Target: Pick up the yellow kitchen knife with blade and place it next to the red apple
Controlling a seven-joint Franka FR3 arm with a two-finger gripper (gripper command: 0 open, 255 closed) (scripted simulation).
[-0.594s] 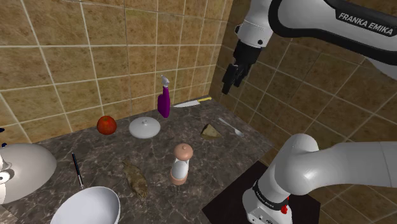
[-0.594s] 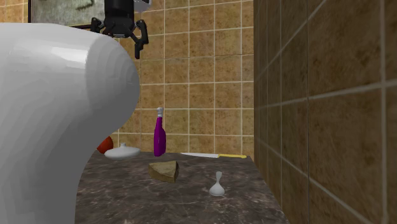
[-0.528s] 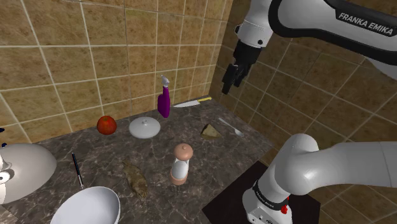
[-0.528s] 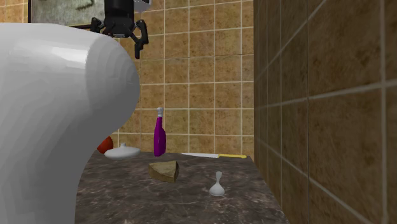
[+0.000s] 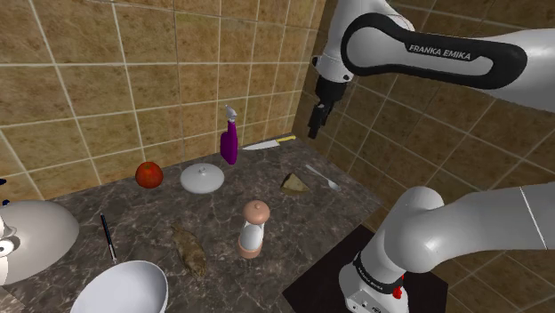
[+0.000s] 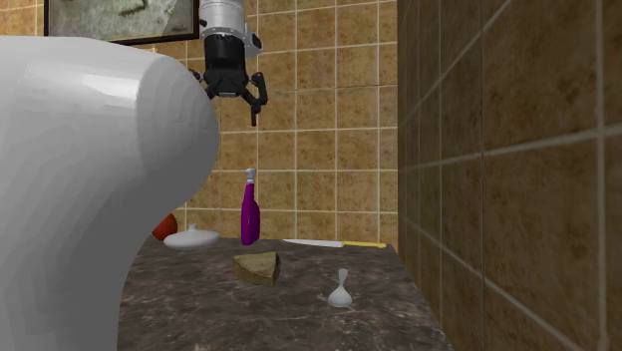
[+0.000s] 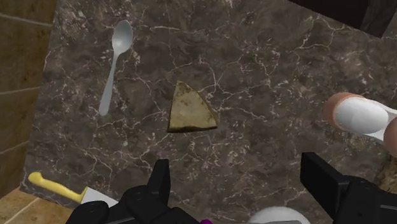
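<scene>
The knife [image 5: 269, 142] lies flat at the counter's back, against the tiled wall, with its yellow handle [image 5: 286, 139] pointing to the shoulder view's right. In the second exterior view the knife [image 6: 334, 243] lies behind the wedge. The red apple [image 5: 148, 174] sits further along the wall to the shoulder view's left, partly hidden in the second exterior view [image 6: 164, 226]. My gripper [image 5: 316, 120] hangs open and empty, high above the counter, up and right of the knife. In the wrist view the gripper [image 7: 240, 184] has its fingers wide apart, with the yellow handle [image 7: 54, 186] off to one side.
Between knife and apple stand a purple spray bottle [image 5: 229, 142] and a white lid [image 5: 202, 179]. A brown wedge [image 5: 295, 183] and a spoon [image 5: 322, 177] lie below the gripper. A pepper mill [image 5: 253, 228], a white bowl [image 5: 120, 289] and a brownish lump [image 5: 189, 252] sit nearer the front.
The gripper has moved toward the shoulder view's left and a little lower, closer to the knife. In the second exterior view it shifted right and down. Nothing on the counter moved.
</scene>
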